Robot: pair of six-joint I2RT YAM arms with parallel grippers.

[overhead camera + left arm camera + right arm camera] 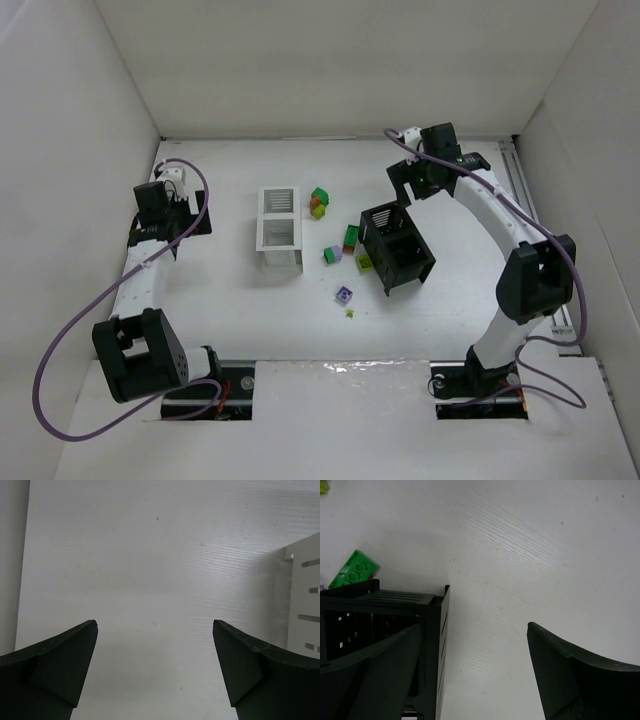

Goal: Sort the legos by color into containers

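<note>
The white container (279, 228) stands left of centre, and its slatted side (305, 595) shows at the right edge of the left wrist view. The black container (397, 247) stands askew right of centre. Between them lie scattered legos: green on orange (319, 198), green on orange-red (351, 238), a green-lavender one (331, 254), a yellow-green one (364, 262), a purple one (344, 295) and a tiny yellow one (350, 313). My left gripper (155, 625) is open over bare table. My right gripper (474, 625) is open at the black container's (380, 605) far end, straddling its side wall. A green lego (354, 570) lies beyond it.
White walls close in the table on the left, back and right. A metal rail (510, 170) runs along the right side. Purple cables loop off both arms. My left arm (160, 215) is folded near the left wall, well apart from the legos.
</note>
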